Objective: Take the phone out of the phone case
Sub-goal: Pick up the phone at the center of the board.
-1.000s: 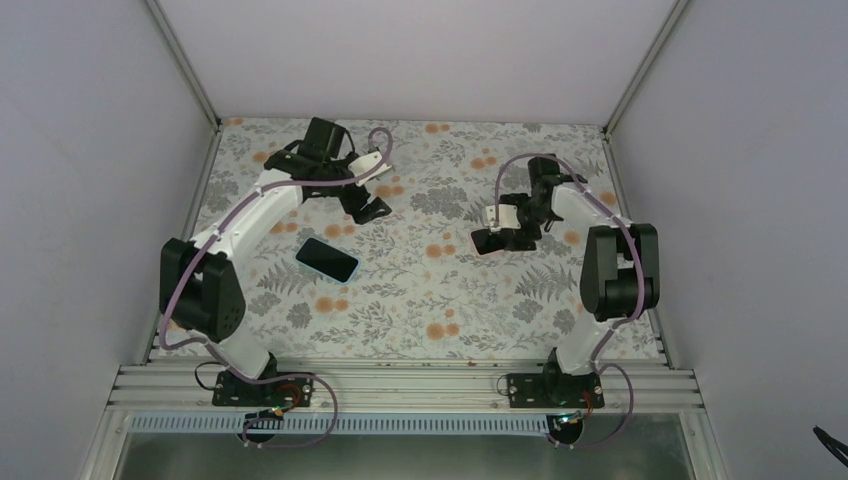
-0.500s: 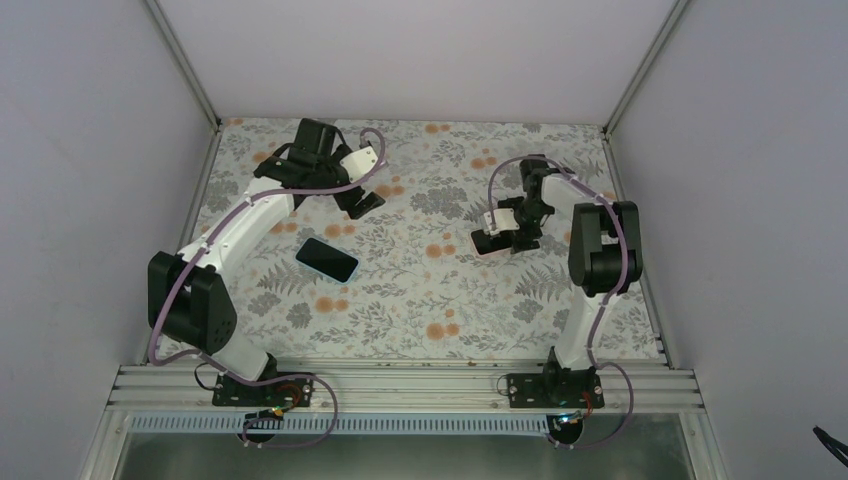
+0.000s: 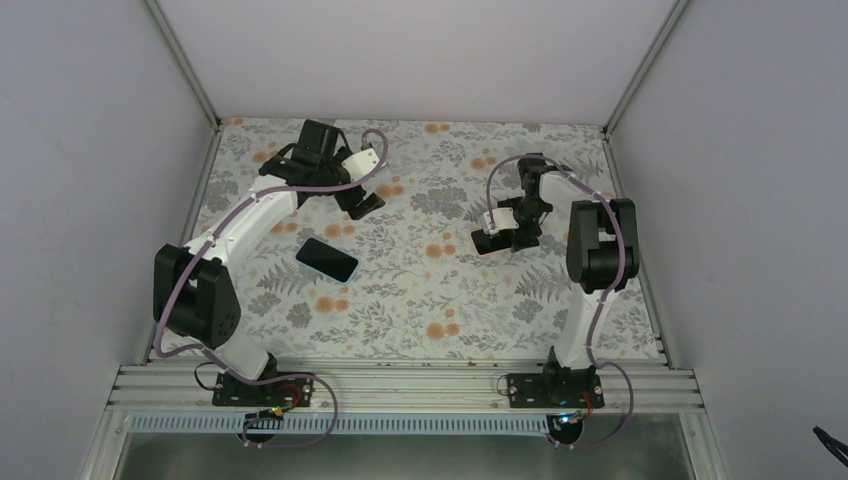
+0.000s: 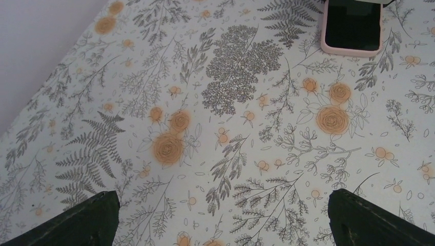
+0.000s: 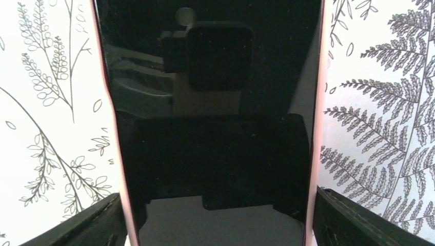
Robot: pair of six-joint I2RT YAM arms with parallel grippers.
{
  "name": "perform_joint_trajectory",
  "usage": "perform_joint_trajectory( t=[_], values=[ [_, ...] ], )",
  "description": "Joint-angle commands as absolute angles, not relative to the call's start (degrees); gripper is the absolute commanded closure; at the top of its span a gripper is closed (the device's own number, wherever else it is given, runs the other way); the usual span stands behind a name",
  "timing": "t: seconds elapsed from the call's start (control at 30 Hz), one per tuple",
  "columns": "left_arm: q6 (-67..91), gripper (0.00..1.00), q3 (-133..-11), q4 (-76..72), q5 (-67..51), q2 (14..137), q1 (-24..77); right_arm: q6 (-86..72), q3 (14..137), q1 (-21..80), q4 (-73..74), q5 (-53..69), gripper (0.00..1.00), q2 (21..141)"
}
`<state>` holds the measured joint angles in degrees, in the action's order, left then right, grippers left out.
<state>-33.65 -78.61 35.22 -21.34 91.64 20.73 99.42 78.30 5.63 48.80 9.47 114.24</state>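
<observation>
glossy black phone (image 5: 213,102), matt floral table (image 4: 236,154)

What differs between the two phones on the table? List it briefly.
The left phone has a pale bluish rim; the right phone has a pink one. The left phone lies slantwise in the open, apart from the left hand; the right phone lies between the right hand's fingers. Both lie flat, dark face up.

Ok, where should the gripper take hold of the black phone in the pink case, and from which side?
Grip the black phone in the pink case across its two long pink edges, coming straight down from above. It lies flat, screen up, on the floral table, so only the thin sides offer purchase. The right gripper straddles them.
</observation>
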Motion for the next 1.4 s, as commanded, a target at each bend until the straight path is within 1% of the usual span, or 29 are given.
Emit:
perform_joint_trajectory(
  t=[0.0, 0.13, 0.27, 0.3, 0.5, 0.57, 0.63, 0.73, 0.83, 0.97, 1.17, 1.37],
  values=[
    [-33.5, 0.00, -79.0, 34.8, -21.9, 92.7, 20.5, 100.1, 78.5, 6.0, 46.8, 3.2, 0.14, 120.4],
    [-34.9, 0.00, -81.8, 38.3, -25.5, 94.3, 20.5, 97.0, 81.4, 6.0, 50.1, 3.4, 0.22, 123.0],
    [-35.0, 0.00, -84.6, 41.2, -28.2, 96.3, 20.7, 93.9, 81.3, 5.8, 49.0, 7.8, 0.30, 120.9],
    [-35.0, 0.00, -84.8, 41.3, -28.3, 96.5, 20.8, 93.3, 80.5, 5.7, 48.1, 9.7, 0.32, 119.4],
    [-31.6, 0.00, -87.8, 40.6, -31.6, 100.5, 20.8, 88.4, 71.9, 6.0, 40.3, 19.2, 0.32, 106.5],
    [-29.6, 0.00, -92.3, 43.3, -35.1, 104.5, 21.0, 84.7, 68.8, 6.8, 35.4, 21.5, 0.36, 101.9],
    [-27.9, 0.00, -99.5, 47.7, -39.2, 110.6, 21.3, 81.0, 66.8, 8.3, 31.6, 23.4, 0.38, 97.7],
    [-26.1, 0.00, -107.5, 53.4, -46.1, 116.9, 22.0, 75.3, 65.4, 10.7, 27.3, 23.9, 0.39, 95.7],
    [-24.5, 0.00, -112.5, 55.6, -46.7, 120.9, 23.9, 70.2, 63.7, 13.2, 20.7, 22.8, 0.38, 92.2],
    [-20.3, 0.00, -116.9, 56.7, -50.6, 124.7, 24.5, 65.8, 63.3, 16.8, 14.7, 18.5, 0.38, 91.5],
    [-16.1, 0.00, -118.5, 56.7, -55.5, 127.5, 24.5, 61.3, 67.1, 19.1, 11.0, 16.6, 0.36, 93.3],
    [-16.1, 0.00, -117.4, 56.3, -53.9, 127.9, 25.0, 59.6, 68.4, 21.3, 9.9, 16.5, 0.36, 93.9]
  ],
)
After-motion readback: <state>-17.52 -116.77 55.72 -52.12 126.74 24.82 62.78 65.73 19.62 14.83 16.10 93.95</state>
